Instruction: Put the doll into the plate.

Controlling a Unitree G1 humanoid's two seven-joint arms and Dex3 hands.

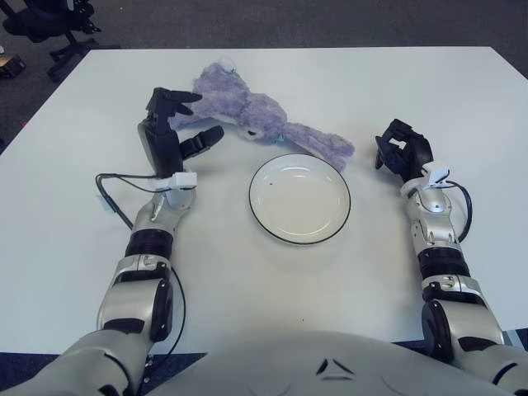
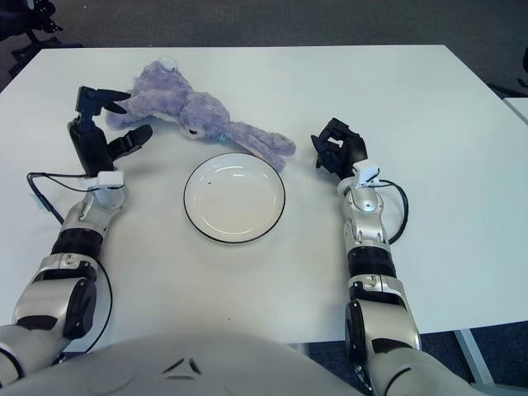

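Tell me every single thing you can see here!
Plush doll: one, purple, lying at the far middle of the table, its tail end beside the plate's far right rim.
Plate: one, white with a dark rim, nothing in it, middle of the table.
Table: one, white, under everything.
Office chair: one, black, on the floor past the table's far left corner.
Left robot hand: one, black, fingers partly open at the doll's left end, holding nothing.
Right robot hand: one, black, fingers curled, right of the plate, near the doll's tail.
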